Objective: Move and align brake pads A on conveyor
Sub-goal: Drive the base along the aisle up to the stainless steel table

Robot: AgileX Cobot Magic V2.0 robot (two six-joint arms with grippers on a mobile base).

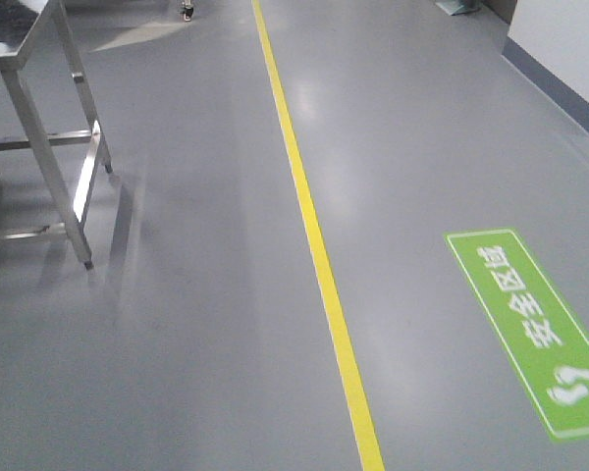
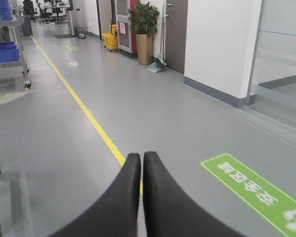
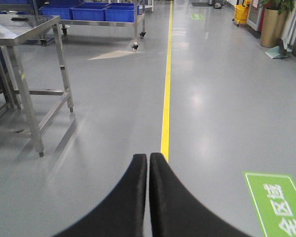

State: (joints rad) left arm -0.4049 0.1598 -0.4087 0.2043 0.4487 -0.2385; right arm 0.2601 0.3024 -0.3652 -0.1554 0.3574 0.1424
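**Both grippers closed, high over the corridor floor**

The left gripper (image 2: 141, 159) points forward and slightly down over the grey floor (image 2: 64, 148), its 2 black fingers pressed together with nothing between them; the right gripper (image 3: 149, 159) is posed alike, its 2 fingers pressed together on nothing; 1 yellow line (image 3: 166, 98) runs ahead; 1 green floor sign (image 3: 278, 205) lies near the right gripper, a 2nd far down the line; 1 steel table (image 3: 27, 27) stands left of the line; 1 potted plant (image 2: 145, 29) stands by the wall; where the brake pads and conveyor are, I cannot tell.
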